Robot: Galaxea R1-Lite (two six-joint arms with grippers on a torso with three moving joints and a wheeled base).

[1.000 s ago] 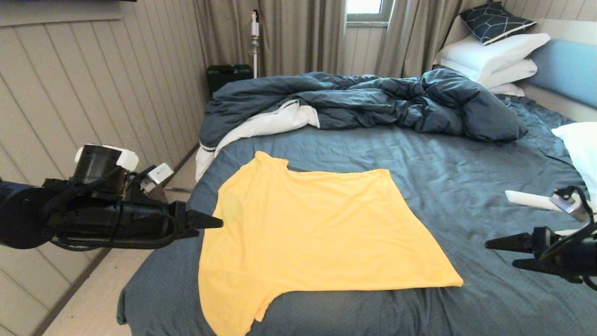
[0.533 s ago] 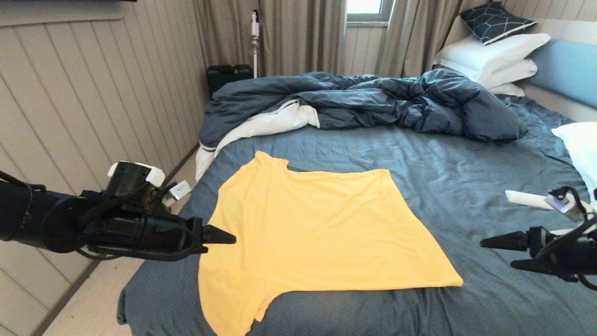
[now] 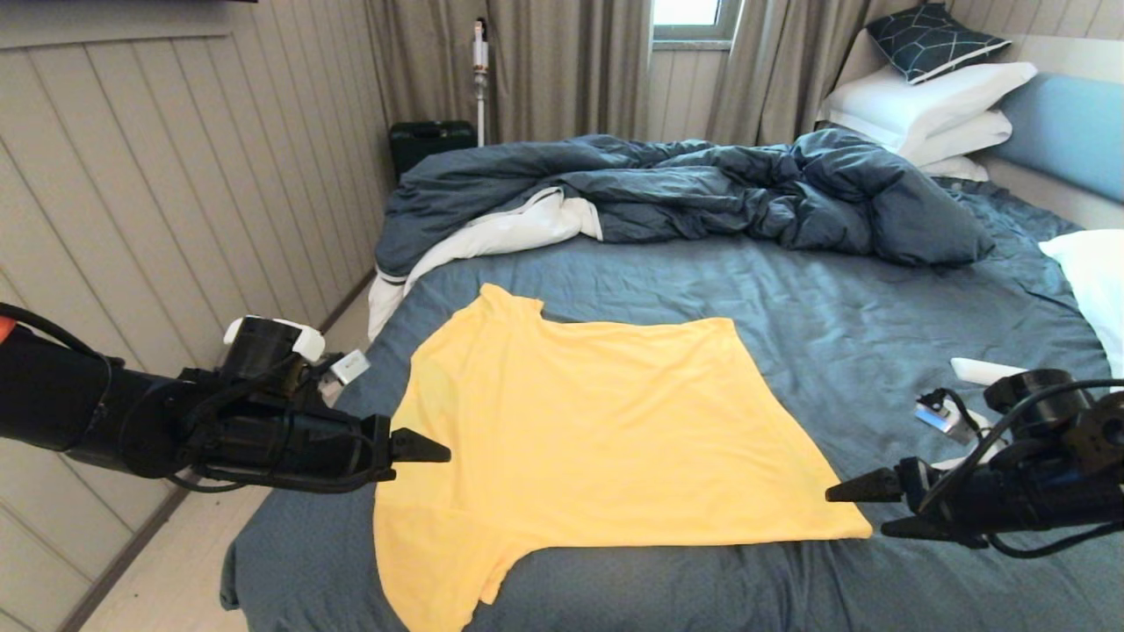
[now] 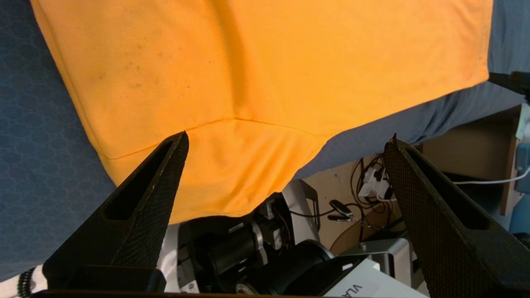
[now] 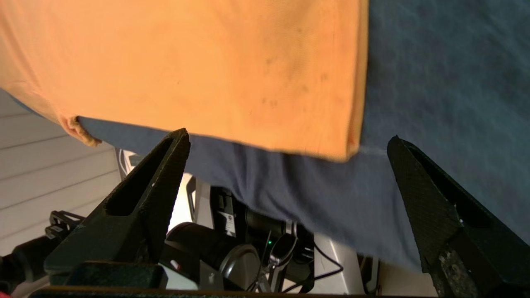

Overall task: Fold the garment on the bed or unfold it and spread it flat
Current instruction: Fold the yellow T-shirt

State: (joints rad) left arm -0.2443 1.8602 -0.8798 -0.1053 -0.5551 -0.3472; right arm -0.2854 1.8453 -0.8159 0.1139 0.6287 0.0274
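L hand [image 3: 430, 449] wide | R hand [image 3: 865, 509] wide | garment [image 3: 588, 421] flat on bed [image 3: 878, 333]

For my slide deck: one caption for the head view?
Yellow T-shirt spread on the bed, left gripper and right gripper open at either side.

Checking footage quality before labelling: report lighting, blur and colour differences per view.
Head view: even daylight, sharp, T-shirt bright yellow, soft shadows in the duvet. Left wrist view: shirt looks orange; fingers sharp. Right wrist view: shirt corner and sheet slightly blurred.
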